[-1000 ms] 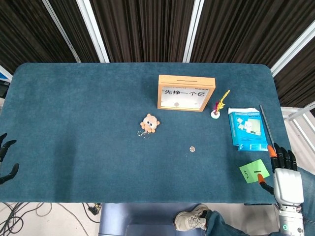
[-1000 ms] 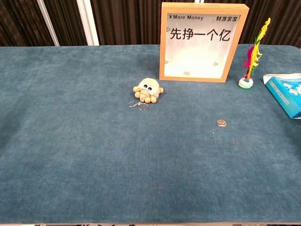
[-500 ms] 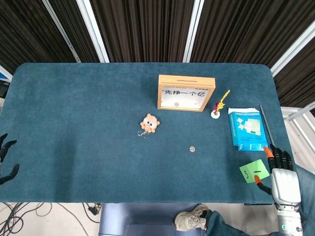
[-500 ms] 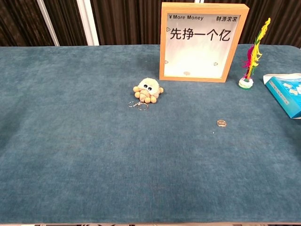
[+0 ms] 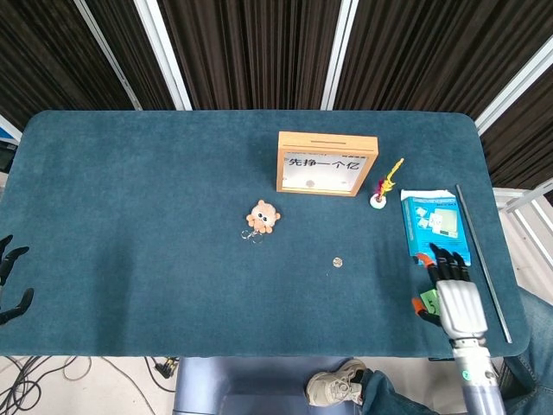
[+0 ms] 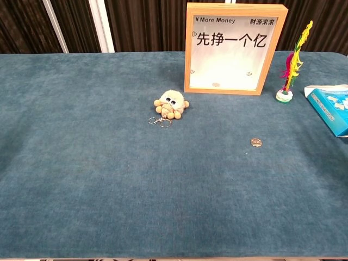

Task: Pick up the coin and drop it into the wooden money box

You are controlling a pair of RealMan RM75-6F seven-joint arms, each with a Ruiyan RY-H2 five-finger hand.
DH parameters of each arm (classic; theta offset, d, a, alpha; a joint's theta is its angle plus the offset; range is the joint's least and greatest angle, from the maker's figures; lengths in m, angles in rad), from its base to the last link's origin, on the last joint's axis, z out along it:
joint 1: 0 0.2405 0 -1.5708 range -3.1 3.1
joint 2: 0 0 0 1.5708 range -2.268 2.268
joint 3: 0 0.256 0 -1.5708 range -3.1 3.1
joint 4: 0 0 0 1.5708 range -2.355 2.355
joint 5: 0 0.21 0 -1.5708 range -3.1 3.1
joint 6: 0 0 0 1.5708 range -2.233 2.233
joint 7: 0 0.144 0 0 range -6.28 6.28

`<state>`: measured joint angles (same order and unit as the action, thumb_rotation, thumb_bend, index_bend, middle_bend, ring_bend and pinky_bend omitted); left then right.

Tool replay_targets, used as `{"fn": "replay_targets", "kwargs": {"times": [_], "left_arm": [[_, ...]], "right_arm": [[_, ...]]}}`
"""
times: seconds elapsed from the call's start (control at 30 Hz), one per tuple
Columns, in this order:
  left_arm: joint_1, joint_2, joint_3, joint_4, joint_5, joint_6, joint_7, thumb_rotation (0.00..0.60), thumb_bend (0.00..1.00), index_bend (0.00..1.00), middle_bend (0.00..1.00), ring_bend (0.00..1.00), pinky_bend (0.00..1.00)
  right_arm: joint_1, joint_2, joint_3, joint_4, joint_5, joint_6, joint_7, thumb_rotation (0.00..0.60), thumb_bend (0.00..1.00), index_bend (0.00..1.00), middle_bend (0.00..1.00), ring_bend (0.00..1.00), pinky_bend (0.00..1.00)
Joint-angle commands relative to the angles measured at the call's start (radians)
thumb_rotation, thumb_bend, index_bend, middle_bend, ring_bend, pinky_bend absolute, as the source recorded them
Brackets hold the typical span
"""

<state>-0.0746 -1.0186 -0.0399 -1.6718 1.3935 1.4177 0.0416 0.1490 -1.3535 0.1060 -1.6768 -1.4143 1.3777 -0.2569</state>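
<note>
The blue table (image 5: 130, 216) has lots of open room on the side of the money box (image 5: 327, 162) where your left hand is. The money box stands upright toward the back edge. A blue box (image 5: 430, 220) lies past the feather toy (image 5: 384, 186), beside the table's right edge. Your right hand (image 5: 449, 290) is over the right part of the table, fingers apart, holding nothing. Your left hand (image 5: 10, 277) is off the far left edge, empty, fingers apart. A plush toy (image 5: 263, 215) sits in front of the money box. The coin (image 5: 338, 261) lies flat in front of the money box, apart from everything.
</note>
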Motion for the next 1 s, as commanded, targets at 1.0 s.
{"fn": "replay_targets", "kwargs": {"times": [1.0], "left_arm": [[-0.009, 0.017, 0.003, -0.014, -0.020, -0.036, -0.008, 0.600, 0.37, 0.19, 0.00, 0.00, 0.00]], "right_arm": [[0.209, -0.363, 0.090, 0.276, 0.188, -0.192, -0.104, 0.600, 0.43, 0.35, 0.01, 0.00, 0.00]]}}
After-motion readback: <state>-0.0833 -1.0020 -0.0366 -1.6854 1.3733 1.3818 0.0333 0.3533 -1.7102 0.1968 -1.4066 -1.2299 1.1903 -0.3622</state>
